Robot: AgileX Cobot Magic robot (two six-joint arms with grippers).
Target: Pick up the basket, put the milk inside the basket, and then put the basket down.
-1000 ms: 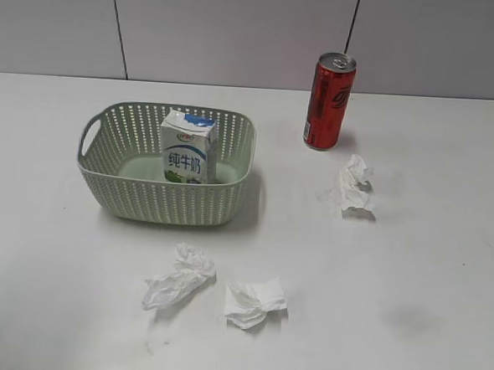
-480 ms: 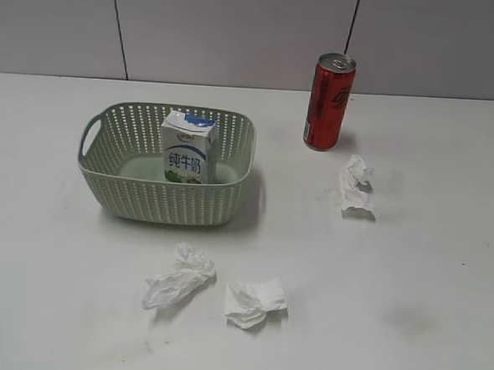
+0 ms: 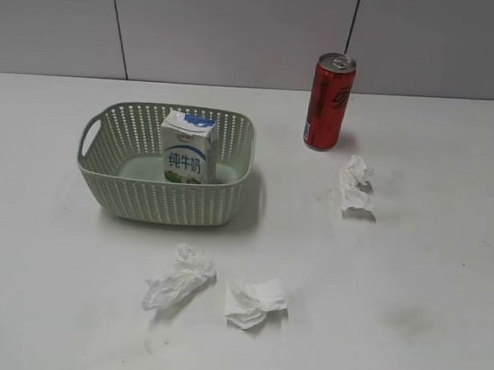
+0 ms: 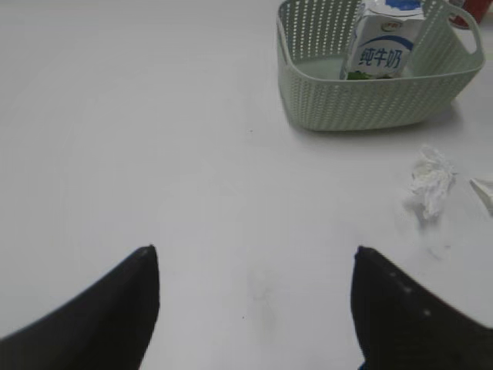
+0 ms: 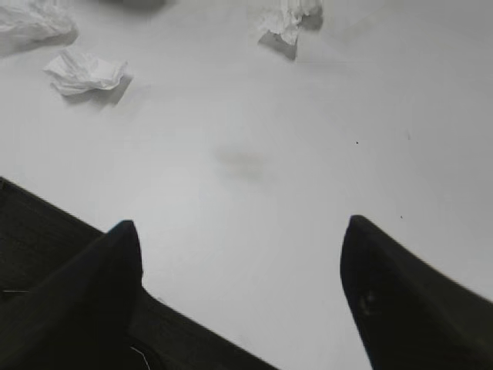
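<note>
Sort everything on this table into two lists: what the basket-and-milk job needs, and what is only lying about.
Part of the job:
- basket, sitting on the table
- milk, standing upright inside the basket

Just lying about:
- red can, upright behind and to the right of the basket
- crumpled tissue near the can
- two crumpled tissues in front of the basket

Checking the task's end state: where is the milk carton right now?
The milk stands upright inside the basket, left of centre in the exterior view, with the red can beyond to its right.
</note>
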